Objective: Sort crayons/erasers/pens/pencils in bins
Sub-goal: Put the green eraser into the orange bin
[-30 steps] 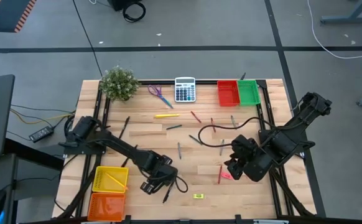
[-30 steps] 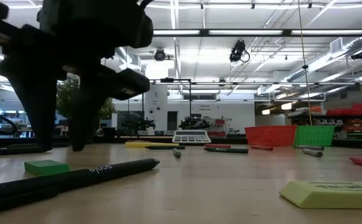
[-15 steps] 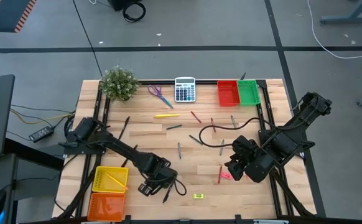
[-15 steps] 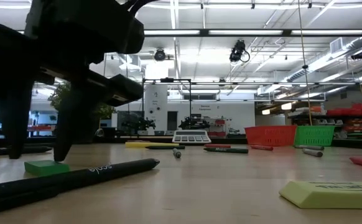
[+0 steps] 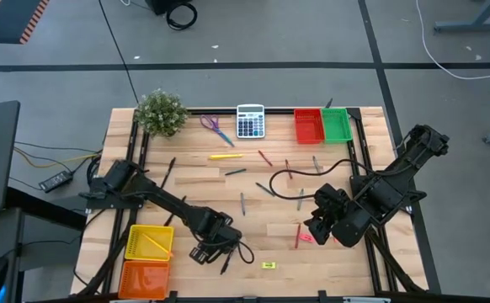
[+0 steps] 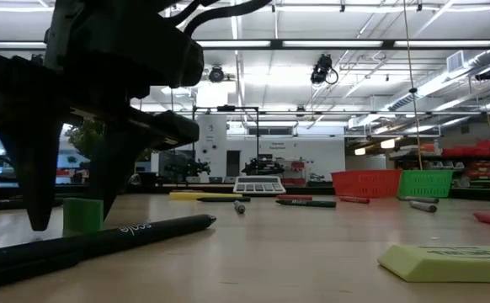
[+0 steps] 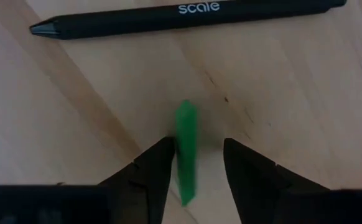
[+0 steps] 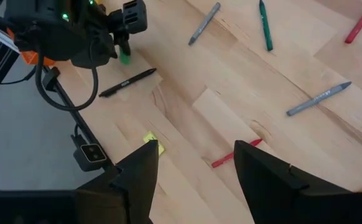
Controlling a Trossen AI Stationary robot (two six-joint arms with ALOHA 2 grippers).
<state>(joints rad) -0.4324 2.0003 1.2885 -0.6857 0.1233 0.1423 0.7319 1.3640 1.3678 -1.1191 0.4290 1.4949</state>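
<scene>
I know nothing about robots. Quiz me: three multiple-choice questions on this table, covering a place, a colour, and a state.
1. Where is the green eraser?
A. between the left end effector's fingers
B. in the red bin
C. beside the calculator

2. What colour is the bin next to the red bin?
A. blue
B. green
C. white

3. How is the right end effector?
A. gripping a pen
B. open, holding nothing
C. inside a bin

Answers: 1 A, the left wrist view shows it there; 2 B, seen from above; 3 B, its fingers stand apart well above the table.
</scene>
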